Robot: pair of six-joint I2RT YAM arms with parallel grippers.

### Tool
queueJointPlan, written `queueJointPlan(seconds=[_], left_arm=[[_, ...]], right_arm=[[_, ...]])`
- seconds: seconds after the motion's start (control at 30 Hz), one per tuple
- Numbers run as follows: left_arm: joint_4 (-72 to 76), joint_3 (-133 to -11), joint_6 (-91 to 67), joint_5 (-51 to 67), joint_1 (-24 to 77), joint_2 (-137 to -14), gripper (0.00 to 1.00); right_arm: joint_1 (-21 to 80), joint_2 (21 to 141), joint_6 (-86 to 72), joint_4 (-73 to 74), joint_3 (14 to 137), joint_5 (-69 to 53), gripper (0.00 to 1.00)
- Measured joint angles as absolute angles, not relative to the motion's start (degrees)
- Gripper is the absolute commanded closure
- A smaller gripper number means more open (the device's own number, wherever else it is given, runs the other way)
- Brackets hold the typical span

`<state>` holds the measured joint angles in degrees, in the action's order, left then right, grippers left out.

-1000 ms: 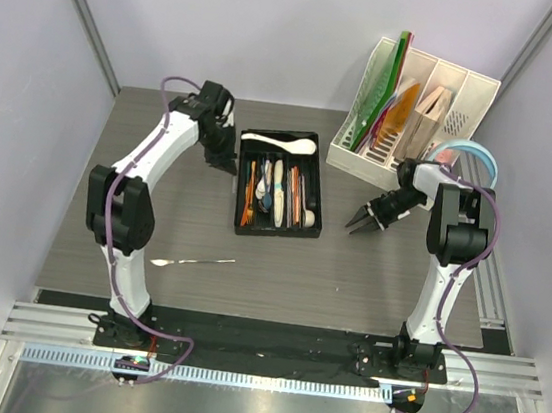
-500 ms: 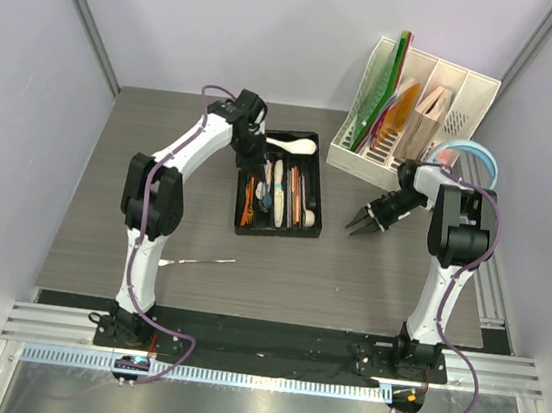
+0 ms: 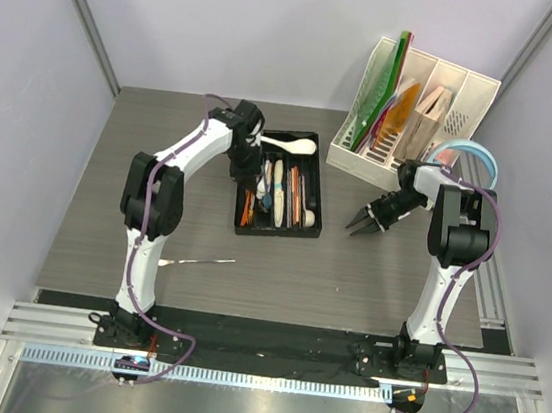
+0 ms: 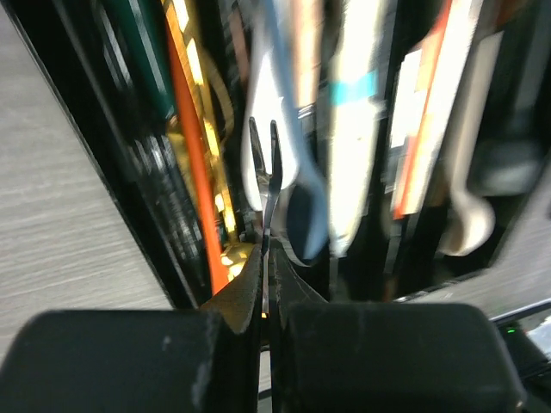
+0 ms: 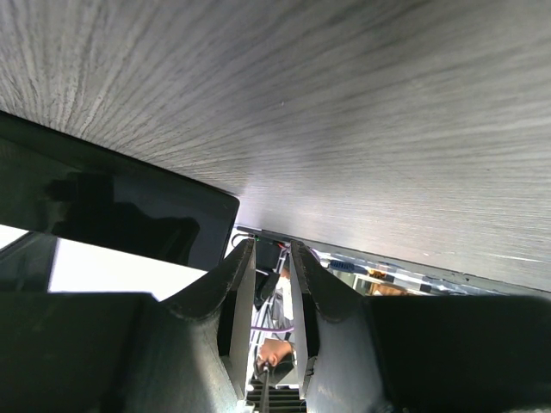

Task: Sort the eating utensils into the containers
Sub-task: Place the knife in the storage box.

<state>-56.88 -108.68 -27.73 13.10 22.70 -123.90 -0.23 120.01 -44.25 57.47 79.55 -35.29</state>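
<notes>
The black cutlery tray (image 3: pixel 275 233) lies mid-table and holds white spoons, orange chopsticks and steel pieces; a white ceramic spoon (image 3: pixel 289 145) lies across its far compartment. My left gripper (image 3: pixel 250 179) hangs over the tray's left compartments, shut on the handle of a steel fork (image 4: pixel 264 159). In the left wrist view the gripper (image 4: pixel 267 258) points the fork's tines over an orange chopstick (image 4: pixel 194 163), a blue spoon (image 4: pixel 303 215) and white spoons (image 4: pixel 357 129). A steel utensil (image 3: pixel 194 260) lies on the table near the left arm. My right gripper (image 3: pixel 358 222) is slightly open and empty, right of the tray; it also shows in the right wrist view (image 5: pixel 269 258).
A white slotted file organiser (image 3: pixel 418 113) with folders stands at the back right. Light-blue headphones (image 3: pixel 472 153) lie beside it, behind the right arm. Pale lavender walls close in both sides.
My left arm swung right from beside the tray to over it, then drew nearer along its left compartments. The right arm has not moved.
</notes>
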Motion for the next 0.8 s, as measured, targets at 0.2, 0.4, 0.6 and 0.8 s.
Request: queueJointPlan(seconds=[0.2,0.4,0.6,0.8], left_arm=[[-57.63,-102.04,-26.83,12.97,22.59,-123.9,0.88],[-57.67,-101.6,-27.42,11.66,22.68,-123.57,0.67],[-56.93,-98.06,-27.64,8.32,22.83,-116.66,0.67],[-62.67,-94.17,-28.14,-2.5,22.68,-100.99,0.63]], right_arm=[[-0.23,120.01,-44.05,57.47,79.55,-35.31,0.71],[-0.23,120.01,-43.83,57.49,79.55,-35.31,0.71],[-0.23,119.92,-43.51,57.45,79.35,-35.29,0.72],[-0.27,118.65,-43.24,55.35,77.34,-35.46,0.72]])
